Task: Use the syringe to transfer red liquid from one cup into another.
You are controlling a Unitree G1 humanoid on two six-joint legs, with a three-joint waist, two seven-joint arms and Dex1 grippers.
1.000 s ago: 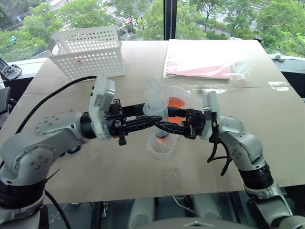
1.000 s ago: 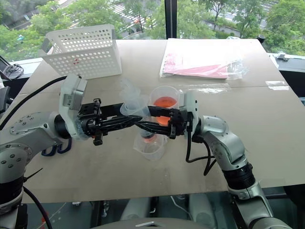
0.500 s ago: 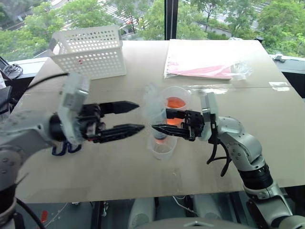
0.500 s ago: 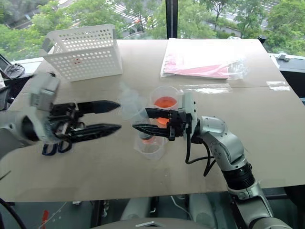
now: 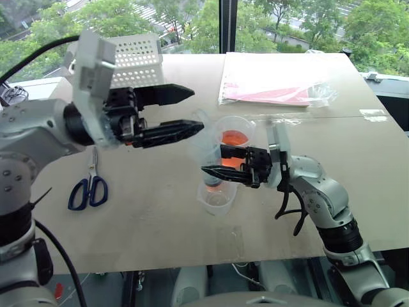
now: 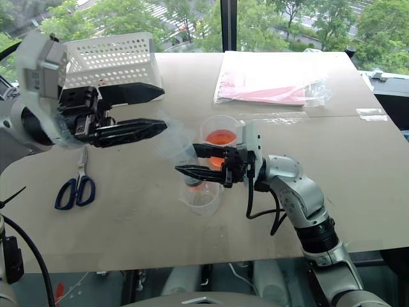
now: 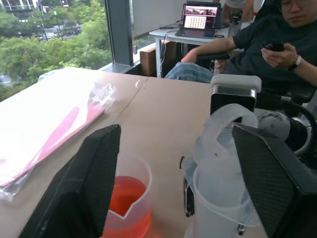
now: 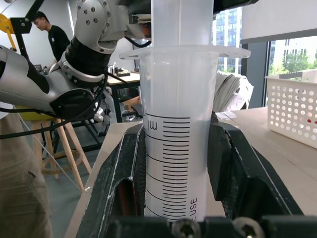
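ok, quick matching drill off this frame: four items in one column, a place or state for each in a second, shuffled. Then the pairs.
Items
1. syringe
2. left gripper
3. scissors
4. taller cup

Places or states
A. lying flat on the table, blue handles
B. holds orange-red liquid
C. upright, clamped in the right gripper over the shorter cup
D. open, raised, gripping nothing

Pairs: 1-C, 2-D, 3-A, 4-B
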